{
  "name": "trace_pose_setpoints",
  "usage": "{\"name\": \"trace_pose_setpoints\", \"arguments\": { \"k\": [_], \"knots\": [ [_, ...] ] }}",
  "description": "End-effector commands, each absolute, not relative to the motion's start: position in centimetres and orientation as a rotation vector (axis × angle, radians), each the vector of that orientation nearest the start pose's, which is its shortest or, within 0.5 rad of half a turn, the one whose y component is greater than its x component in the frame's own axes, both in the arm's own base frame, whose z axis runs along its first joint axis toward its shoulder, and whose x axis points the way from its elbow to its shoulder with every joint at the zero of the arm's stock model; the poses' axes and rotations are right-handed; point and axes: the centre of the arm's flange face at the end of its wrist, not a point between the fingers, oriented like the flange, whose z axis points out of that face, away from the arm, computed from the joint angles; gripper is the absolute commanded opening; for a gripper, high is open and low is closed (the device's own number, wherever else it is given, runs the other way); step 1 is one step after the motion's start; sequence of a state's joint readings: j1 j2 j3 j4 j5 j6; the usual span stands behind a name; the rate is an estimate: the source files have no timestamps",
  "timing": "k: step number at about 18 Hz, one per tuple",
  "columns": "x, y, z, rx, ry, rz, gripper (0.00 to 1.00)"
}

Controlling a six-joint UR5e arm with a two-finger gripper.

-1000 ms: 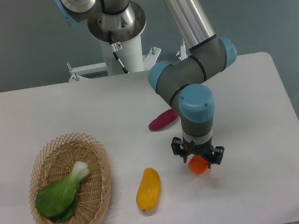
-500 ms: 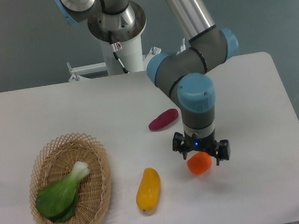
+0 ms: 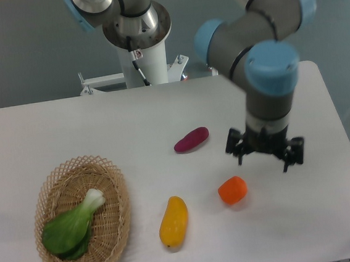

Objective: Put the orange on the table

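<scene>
Risen and shifted right, the gripper (image 3: 265, 153) hangs open and empty; orange (image 3: 233, 190) rests on the table (image 3: 100, 123) below-left of it.

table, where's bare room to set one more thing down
The table is bare along the far edge, from the left corner to the purple vegetable, and at the near right corner. The middle is crowded: orange, yellow fruit, claw overhead. The basket fills the near left.

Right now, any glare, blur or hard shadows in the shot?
Fixed camera: even, soft light, only faint shadows under the orange and basket; no glare on the table; tool looks motion-blurred, fruit look sharp; arm's upper part is cut off at the top edge.
</scene>
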State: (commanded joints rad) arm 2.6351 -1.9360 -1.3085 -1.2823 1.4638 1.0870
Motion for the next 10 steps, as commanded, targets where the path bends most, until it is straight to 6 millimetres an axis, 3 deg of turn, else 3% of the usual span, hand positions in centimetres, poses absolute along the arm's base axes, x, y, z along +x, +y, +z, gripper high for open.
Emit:
{"name": "trace_pose_setpoints", "arguments": {
  "k": [3, 10],
  "knots": [
    [-50.89, 43.17, 45.44, -2.923, 0.079, 0.177, 1.00],
    [-50.77, 43.13, 45.49, -2.922, 0.086, 0.177, 1.00]
  ]
}}
